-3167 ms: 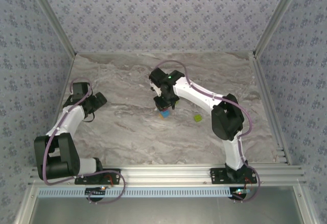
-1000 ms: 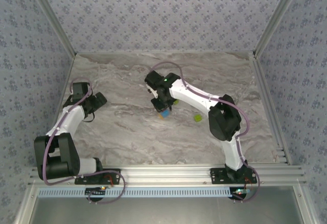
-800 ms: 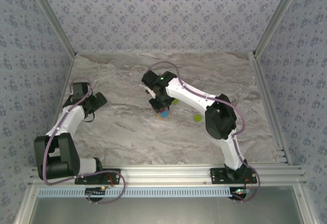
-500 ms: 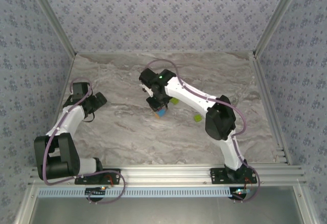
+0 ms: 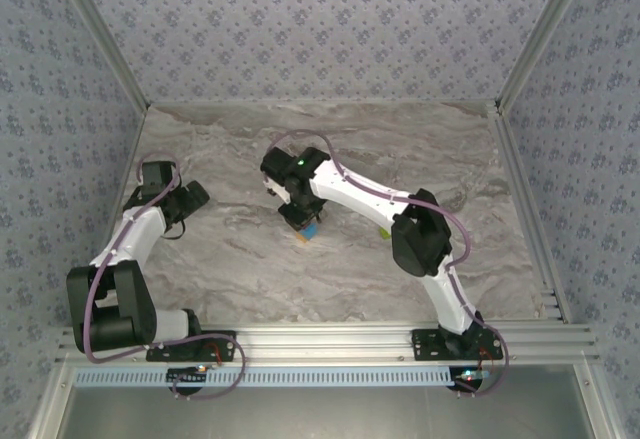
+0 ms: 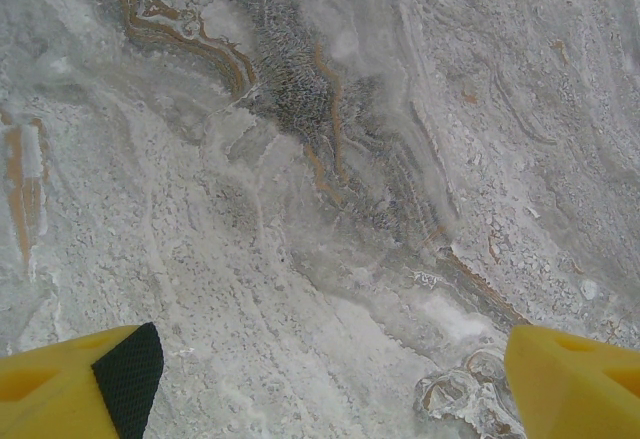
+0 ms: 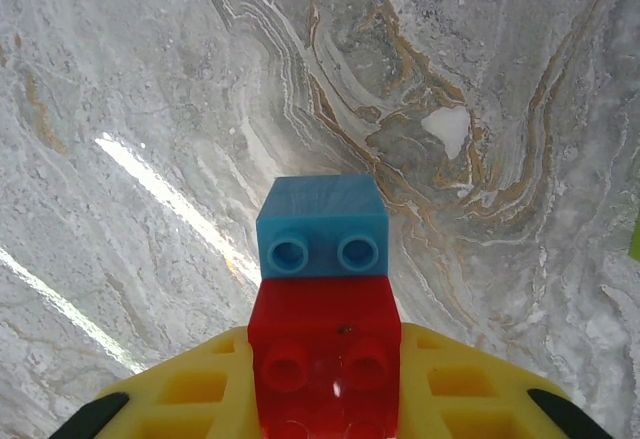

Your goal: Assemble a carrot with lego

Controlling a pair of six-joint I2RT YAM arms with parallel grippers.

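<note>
The carrot point(image 7: 322, 279), showing a red brick point(image 7: 325, 344) joined to a blue brick point(image 7: 322, 227), is being clamped by its red end between the closed yellow fingers point(image 7: 180, 399) of the right gripper point(image 5: 298, 217). It is hanging over the middle of the marble table point(image 5: 250, 279), slightly toward the left edge, and I cannot tell whether it is touching the surface. The left gripper point(image 5: 190, 197) is hovering near the table's left edge, its fingers spread wide and gripping nothing.

Robot test cell, patterned walls point(image 5: 320, 29), aluminium frame point(image 5: 330, 344), marble-print tabletop point(image 5: 250, 269)
</note>
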